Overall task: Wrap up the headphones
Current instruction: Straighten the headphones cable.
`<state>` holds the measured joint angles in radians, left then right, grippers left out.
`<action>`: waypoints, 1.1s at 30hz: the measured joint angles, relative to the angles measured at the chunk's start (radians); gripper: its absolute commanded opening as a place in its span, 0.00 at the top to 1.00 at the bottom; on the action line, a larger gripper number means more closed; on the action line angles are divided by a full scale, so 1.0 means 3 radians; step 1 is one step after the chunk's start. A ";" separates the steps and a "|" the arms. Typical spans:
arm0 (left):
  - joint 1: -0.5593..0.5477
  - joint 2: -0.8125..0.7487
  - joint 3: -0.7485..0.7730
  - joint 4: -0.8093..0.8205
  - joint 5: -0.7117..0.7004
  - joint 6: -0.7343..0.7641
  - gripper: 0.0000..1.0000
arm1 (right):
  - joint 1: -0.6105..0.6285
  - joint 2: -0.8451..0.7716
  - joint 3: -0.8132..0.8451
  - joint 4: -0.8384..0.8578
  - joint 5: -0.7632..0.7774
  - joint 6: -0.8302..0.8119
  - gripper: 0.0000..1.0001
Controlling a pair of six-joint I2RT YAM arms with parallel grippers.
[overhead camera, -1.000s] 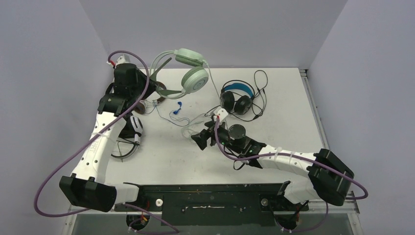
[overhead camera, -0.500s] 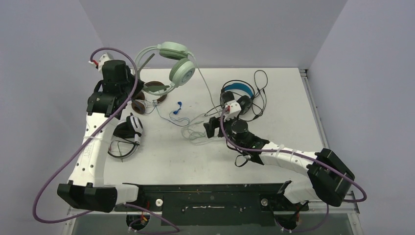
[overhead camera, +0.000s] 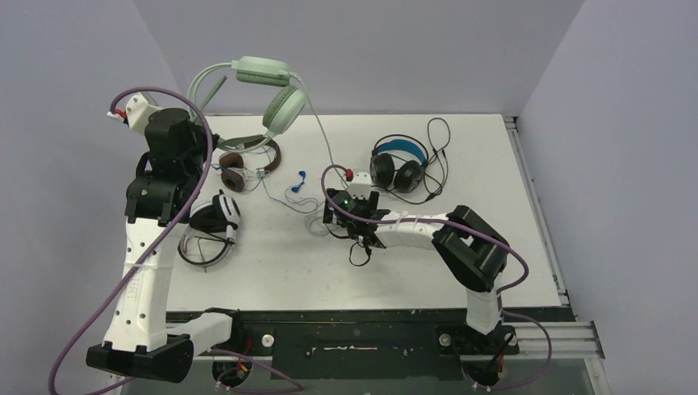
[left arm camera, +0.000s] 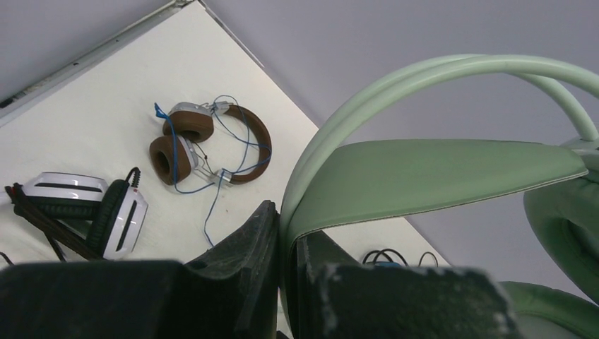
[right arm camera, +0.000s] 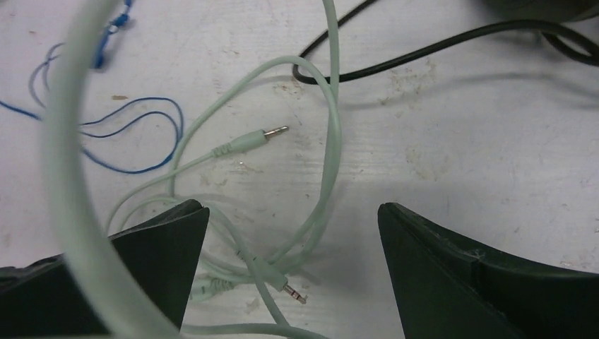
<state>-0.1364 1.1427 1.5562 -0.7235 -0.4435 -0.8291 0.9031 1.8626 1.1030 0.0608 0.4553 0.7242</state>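
Mint-green headphones [overhead camera: 280, 103] hang above the surface's [overhead camera: 494, 206] far-left corner, headband clamped in the left hand [left arm camera: 286, 247]. Their cord [right arm camera: 333, 134] trails to a loose tangle mid-surface, under the spread-open right hand [right arm camera: 289, 212]. Brown headset [overhead camera: 239, 169] and white headset [overhead camera: 216, 216] lie along the left edge, black headset [overhead camera: 399, 164] near the far edge.

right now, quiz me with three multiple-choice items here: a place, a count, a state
1. Where is the mint green headset? A lying flat; B lifted in the left tool; C out of view.
2. How many headsets are in view? A two; B six; C four.
3. The right tool is: A open above the mint cord; B shut on that cord; C shut on nothing.
Key: B, the tool clamps it in the air; C, the mint one plus white headset, brown headset, black headset; A, its jaws stand wide apart.
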 measured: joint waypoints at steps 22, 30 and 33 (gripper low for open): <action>-0.0024 0.0088 0.0280 -0.0170 -0.0918 0.0430 1.00 | -0.1033 -0.1888 -0.1180 -0.1164 0.0871 0.0333 0.76; -0.0010 0.0067 0.0551 -0.0011 -0.2168 0.0641 1.00 | -0.2335 -0.3390 -0.1217 -0.1479 0.1010 0.0319 0.23; 0.0006 -0.0057 0.0514 0.0134 -0.2368 0.0720 1.00 | -0.2510 -0.3413 -0.1068 -0.1408 0.0758 -0.0028 0.14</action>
<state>-0.1345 1.1255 1.7103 -0.6834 -1.1538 -0.6132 0.1501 0.8387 0.7826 -0.3614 0.6827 0.7158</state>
